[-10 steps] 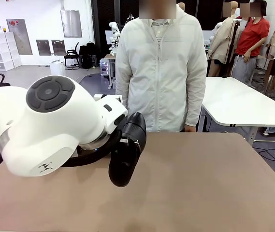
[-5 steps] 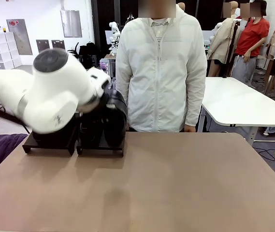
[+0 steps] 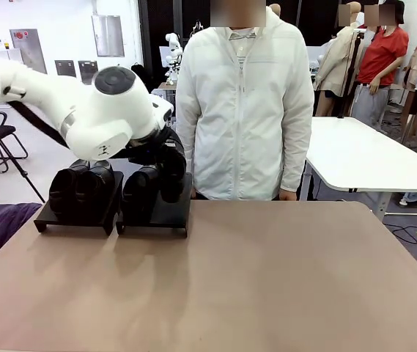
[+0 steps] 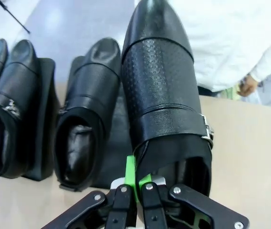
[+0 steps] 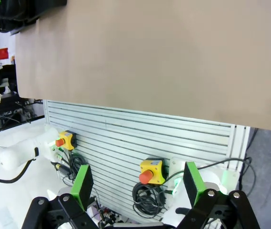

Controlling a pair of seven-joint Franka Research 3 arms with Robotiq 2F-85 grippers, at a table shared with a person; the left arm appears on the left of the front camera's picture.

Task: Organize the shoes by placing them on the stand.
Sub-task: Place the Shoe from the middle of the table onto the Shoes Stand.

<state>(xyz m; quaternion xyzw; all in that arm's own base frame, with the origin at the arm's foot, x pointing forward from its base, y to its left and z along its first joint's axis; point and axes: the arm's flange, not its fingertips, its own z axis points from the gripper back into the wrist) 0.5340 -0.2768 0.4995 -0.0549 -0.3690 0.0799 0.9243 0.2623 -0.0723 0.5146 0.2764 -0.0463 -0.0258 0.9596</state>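
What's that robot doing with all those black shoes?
It is tidying shoes onto a stand. The left gripper is shut on the heel rim of the fourth shoe, holding it over the last free spot on the right tray. Three other shoes already sit on the trays. The right gripper hangs open off the table's edge, holding nothing. A person in a white jacket stands across the table, watching.

My left arm (image 3: pixel 69 110) reaches across from my left toward the far side, wrist bent downward. Its gripper (image 4: pixel 134 183) is clamped tight on the heel rim of a shoe (image 4: pixel 166 105). My right gripper (image 5: pixel 135 183) hangs with its jaws spread wide, holding nothing.
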